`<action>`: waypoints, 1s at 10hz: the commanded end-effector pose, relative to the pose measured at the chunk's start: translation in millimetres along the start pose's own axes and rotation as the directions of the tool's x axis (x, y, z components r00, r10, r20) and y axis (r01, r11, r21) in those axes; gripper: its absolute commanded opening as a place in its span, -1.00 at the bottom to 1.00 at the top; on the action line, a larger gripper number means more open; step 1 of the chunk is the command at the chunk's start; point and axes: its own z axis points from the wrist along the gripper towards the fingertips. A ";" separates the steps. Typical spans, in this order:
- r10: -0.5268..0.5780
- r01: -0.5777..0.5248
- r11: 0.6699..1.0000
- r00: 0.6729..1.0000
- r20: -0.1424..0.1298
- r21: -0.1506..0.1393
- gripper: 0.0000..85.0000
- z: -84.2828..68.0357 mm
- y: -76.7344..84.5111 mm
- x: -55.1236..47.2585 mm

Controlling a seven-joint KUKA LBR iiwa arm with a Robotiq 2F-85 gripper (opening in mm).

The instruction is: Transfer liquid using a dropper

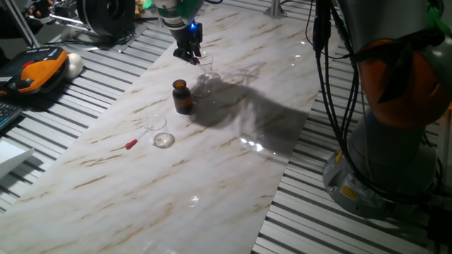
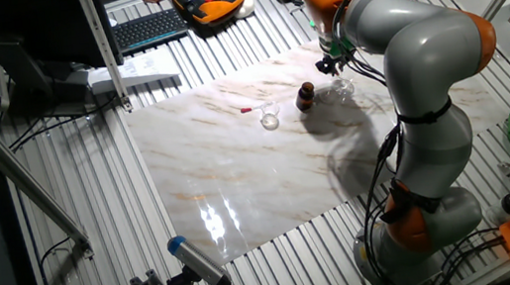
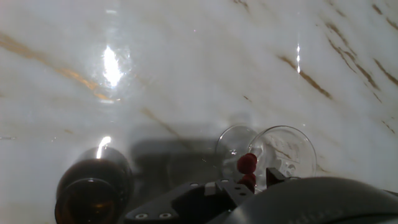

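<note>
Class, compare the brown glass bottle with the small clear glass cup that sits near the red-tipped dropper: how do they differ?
The brown glass bottle is dark and nearly opaque; the small clear glass cup is see-through. The bottle stands taller and narrower; the cup is low and wide. The bottle sits nearer the gripper. Both stand upright on the marble table.

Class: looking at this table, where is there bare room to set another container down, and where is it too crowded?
Free: the wide marble stretch on the near side of the small glass dish. Crowded: the far end, where the brown bottle, the clear glass and the gripper cluster; the red-tipped dropper lies beside the dish.
</note>
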 end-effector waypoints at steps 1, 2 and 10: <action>0.002 -0.002 1.000 1.000 -0.002 -0.001 -0.60 -0.7 0.4 0.2; 0.004 -0.004 1.000 1.000 -0.002 0.001 -0.60 -1.0 0.5 0.2; 0.016 -0.016 1.000 1.000 -0.024 0.003 -0.20 -8.1 -2.6 -16.1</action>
